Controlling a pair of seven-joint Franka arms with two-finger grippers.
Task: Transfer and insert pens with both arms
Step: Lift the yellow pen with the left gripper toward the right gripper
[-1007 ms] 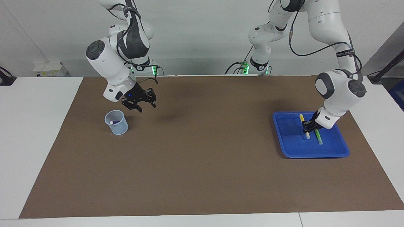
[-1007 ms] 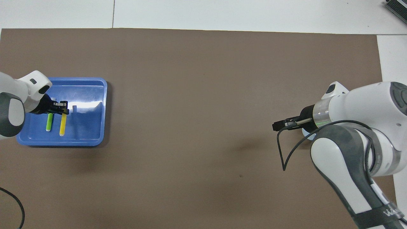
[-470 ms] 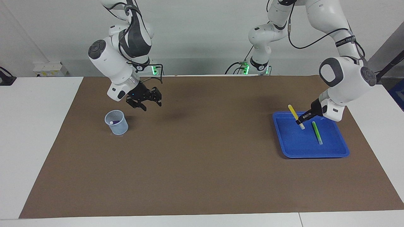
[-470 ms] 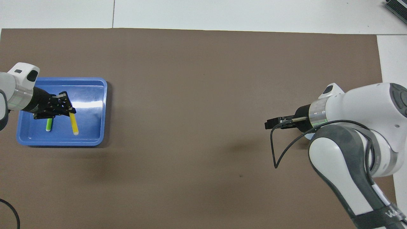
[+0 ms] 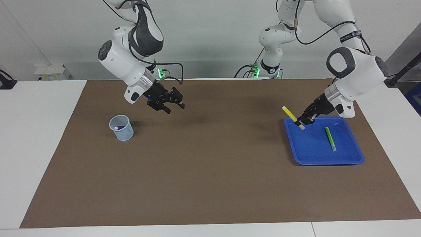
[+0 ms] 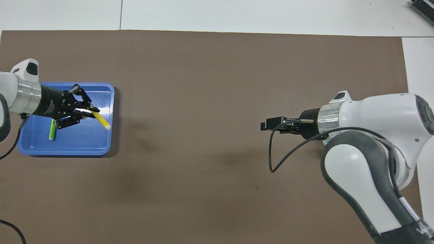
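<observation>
The left claw is up in the air over the edge of the blue tray, and it is pinched tight on the yellow pen. The yellow pen is tilted, with one end sticking out over the brown mat and the other end poking out under the claw. In the overhead view the left claw has its side links spread out, but its tips meet on the yellow pen, whose pale tip hangs over the tray's edge toward the middle of the desk. The green pen lies flat inside the blue tray, apart from the claw, with its pale end pointing away from the robots. The blue tray sits on the mat at the left arm's end of the desk. The right claw hangs in the air over the bare mat, and its fingers are spread apart with nothing between them. In the overhead view the right claw points toward the middle of the mat. A small pale blue cup stands on the mat at the right arm's end, near the right claw but not under it. The purple pen is inside the cup, with its pale end showing.
</observation>
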